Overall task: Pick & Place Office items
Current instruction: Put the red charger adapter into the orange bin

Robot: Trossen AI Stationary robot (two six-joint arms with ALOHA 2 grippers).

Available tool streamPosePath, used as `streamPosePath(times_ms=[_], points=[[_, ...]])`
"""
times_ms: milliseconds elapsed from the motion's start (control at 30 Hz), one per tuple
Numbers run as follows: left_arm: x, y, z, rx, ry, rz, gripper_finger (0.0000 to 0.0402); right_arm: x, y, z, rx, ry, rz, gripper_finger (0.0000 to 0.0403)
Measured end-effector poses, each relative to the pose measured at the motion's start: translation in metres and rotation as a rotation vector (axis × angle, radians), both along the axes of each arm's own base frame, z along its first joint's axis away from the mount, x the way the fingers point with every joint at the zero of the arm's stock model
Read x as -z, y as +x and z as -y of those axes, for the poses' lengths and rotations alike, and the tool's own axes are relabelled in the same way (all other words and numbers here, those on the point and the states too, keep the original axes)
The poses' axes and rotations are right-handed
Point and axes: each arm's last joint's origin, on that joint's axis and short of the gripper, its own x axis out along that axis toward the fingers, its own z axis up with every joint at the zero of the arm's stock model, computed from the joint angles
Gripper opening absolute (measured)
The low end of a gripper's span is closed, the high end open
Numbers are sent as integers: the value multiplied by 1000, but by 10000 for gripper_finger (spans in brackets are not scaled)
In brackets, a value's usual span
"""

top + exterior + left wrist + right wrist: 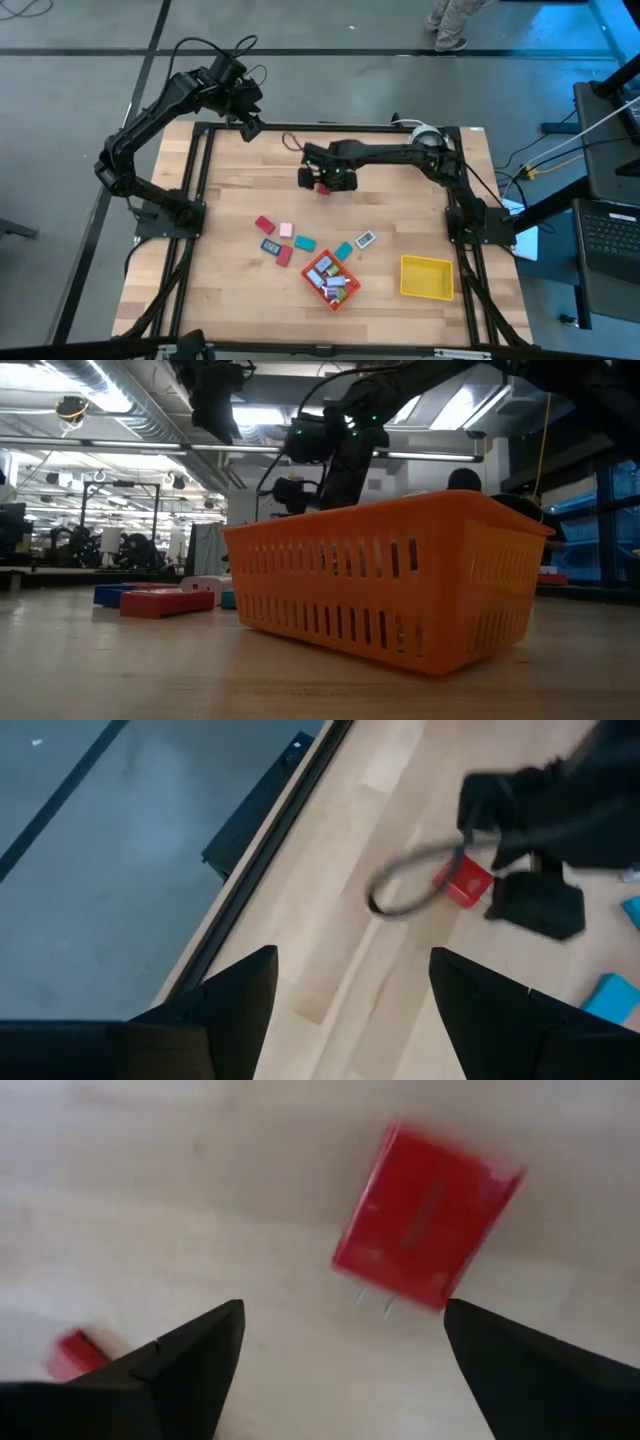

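Note:
A small red block (425,1215) lies flat on the wooden table (230,300) near its far middle. My right gripper (340,1315) hangs over it, pointing steeply down, open, with the block ahead of its fingers and untouched; the same block (465,882) shows under that gripper in the left wrist view. More office items lie loose mid-table: red (263,224), pink (286,230), blue (269,245), teal (305,242). Others lie in the orange tray (312,284). My left gripper (350,1000) is open, high over the table's far left corner.
A yellow tray (427,277) stands at the near right. The orange tray (390,580) fills the low view, with a red piece (165,603) and a blue piece (115,593) beside it. A dark cable loop (405,885) sticks out from my right gripper. The black frame rail (330,127) edges the table.

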Motion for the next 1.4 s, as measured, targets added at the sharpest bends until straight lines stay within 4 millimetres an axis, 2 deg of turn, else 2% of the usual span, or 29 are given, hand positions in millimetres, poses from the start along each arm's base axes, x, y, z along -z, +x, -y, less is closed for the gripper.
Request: streamPosePath(times_ms=[300, 533, 733, 933, 1167, 1400], points=[[4, 5, -12, 7, 42, 5, 258, 5, -11, 13, 24, -25, -99, 349], [13, 14, -28, 21, 67, -1, 258, 5, -5, 16, 222, -34, -46, 335], [26, 22, -40, 16, 36, -25, 258, 28, -2, 17, 294, 37, -96, 331], [34, 26, -44, 36, 28, -46, 258, 32, -2, 19, 303, 58, -105, 331], [37, 31, -50, 42, 42, -31, 258, 38, -11, 16, 295, 54, -219, 330], [37, 33, -49, 57, 25, -7, 258, 44, -10, 17, 275, 62, -228, 307]])
